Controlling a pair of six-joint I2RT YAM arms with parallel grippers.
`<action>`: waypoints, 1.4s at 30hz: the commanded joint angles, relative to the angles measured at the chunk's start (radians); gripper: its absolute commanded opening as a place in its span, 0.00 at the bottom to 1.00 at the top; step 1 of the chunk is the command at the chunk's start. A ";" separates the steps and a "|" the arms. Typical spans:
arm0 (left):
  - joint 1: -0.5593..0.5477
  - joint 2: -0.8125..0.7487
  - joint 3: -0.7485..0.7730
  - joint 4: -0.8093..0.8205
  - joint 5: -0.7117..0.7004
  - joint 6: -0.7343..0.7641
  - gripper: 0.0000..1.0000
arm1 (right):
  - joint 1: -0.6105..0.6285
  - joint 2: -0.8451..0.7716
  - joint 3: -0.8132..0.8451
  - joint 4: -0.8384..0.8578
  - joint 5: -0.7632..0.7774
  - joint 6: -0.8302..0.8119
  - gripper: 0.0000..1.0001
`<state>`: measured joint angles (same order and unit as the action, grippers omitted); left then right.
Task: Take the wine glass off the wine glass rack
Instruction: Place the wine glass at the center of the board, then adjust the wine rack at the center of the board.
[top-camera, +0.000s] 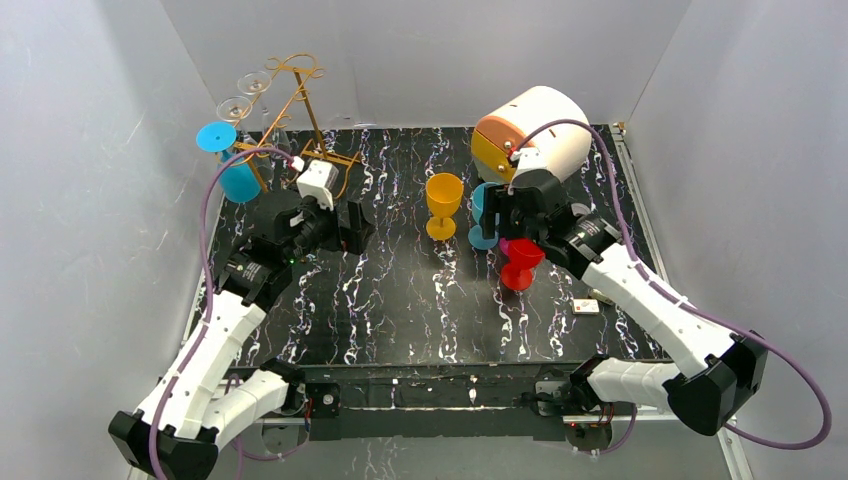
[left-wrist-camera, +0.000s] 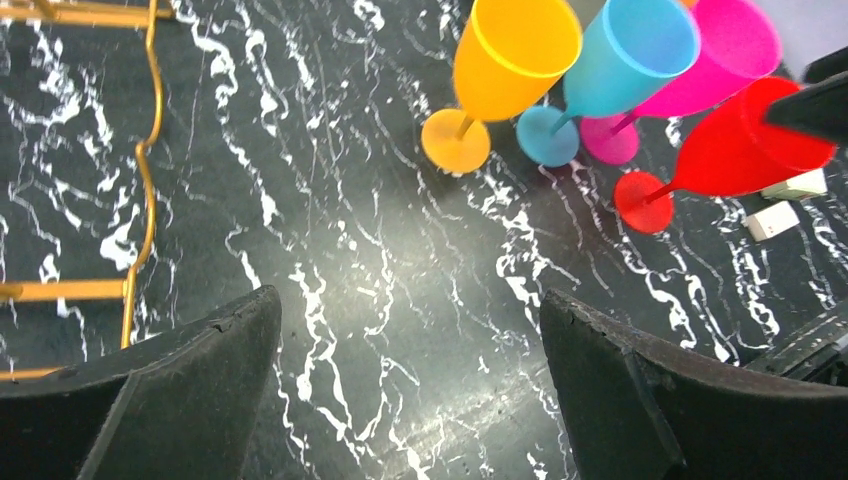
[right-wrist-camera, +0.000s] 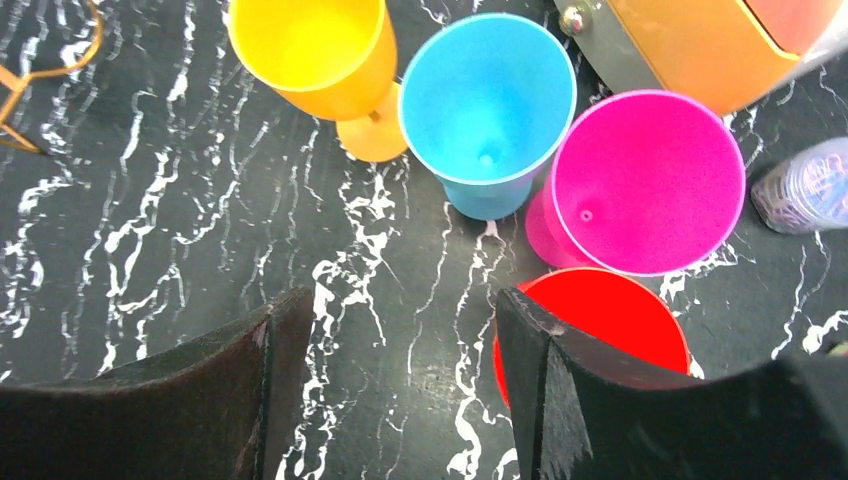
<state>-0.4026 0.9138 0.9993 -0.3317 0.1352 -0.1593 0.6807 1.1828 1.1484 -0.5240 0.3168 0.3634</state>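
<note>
The gold wire wine glass rack stands at the table's far left corner. A blue wine glass hangs upside down on it, with two clear glasses behind. My left gripper is open and empty, right of the rack's base, high over the table. My right gripper is open and empty over a group of standing glasses: orange, blue, magenta and red. Its right finger overlaps the red glass's rim.
An orange and white rounded appliance stands at the far right behind the glasses. A small white block lies right of the red glass. White walls enclose the black marbled table on three sides.
</note>
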 joint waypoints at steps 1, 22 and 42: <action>-0.001 -0.039 -0.037 -0.092 -0.101 -0.024 0.98 | -0.004 -0.021 0.080 0.002 -0.071 0.000 0.76; -0.001 0.227 0.401 -0.350 -0.060 -0.096 0.98 | -0.004 0.056 0.200 0.038 -0.162 0.026 0.79; 0.196 0.545 0.977 -0.483 -0.200 0.010 0.98 | -0.004 0.048 0.187 0.036 -0.241 0.057 0.81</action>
<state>-0.2619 1.4605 1.9282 -0.8333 -0.0044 -0.1642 0.6807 1.2453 1.3071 -0.5213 0.1040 0.4152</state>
